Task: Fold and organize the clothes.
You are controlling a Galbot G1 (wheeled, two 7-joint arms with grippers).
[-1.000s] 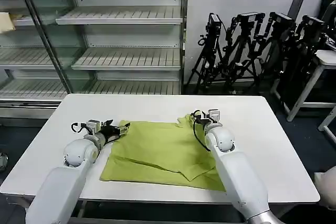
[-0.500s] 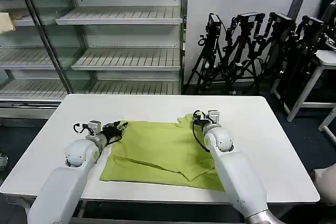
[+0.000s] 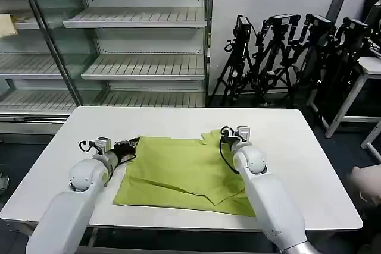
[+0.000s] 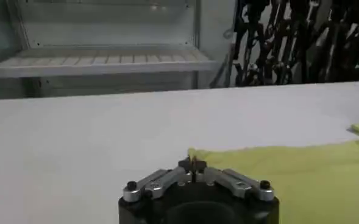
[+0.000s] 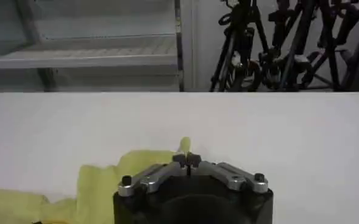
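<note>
White table (image 3: pixel 297 165): carries one lime T-shirt (image 3: pixel 178 171), partly folded, spread flat between the two arms. A folded flap crosses its near half.

Left gripper (image 3: pixel 134 143): sits at the shirt's far left corner. In the left wrist view the left gripper (image 4: pixel 192 163) has its fingertips pressed together, with the shirt's edge (image 4: pixel 301 176) lying just ahead of and beside them. Whether any cloth is pinched there cannot be determined.

Right gripper (image 3: pixel 224 132): sits at the shirt's far right corner. In the right wrist view the right gripper (image 5: pixel 186 159) is clenched, a small peak of green fabric (image 5: pixel 184 145) rising directly at the tips, so it grips the shirt.
</note>
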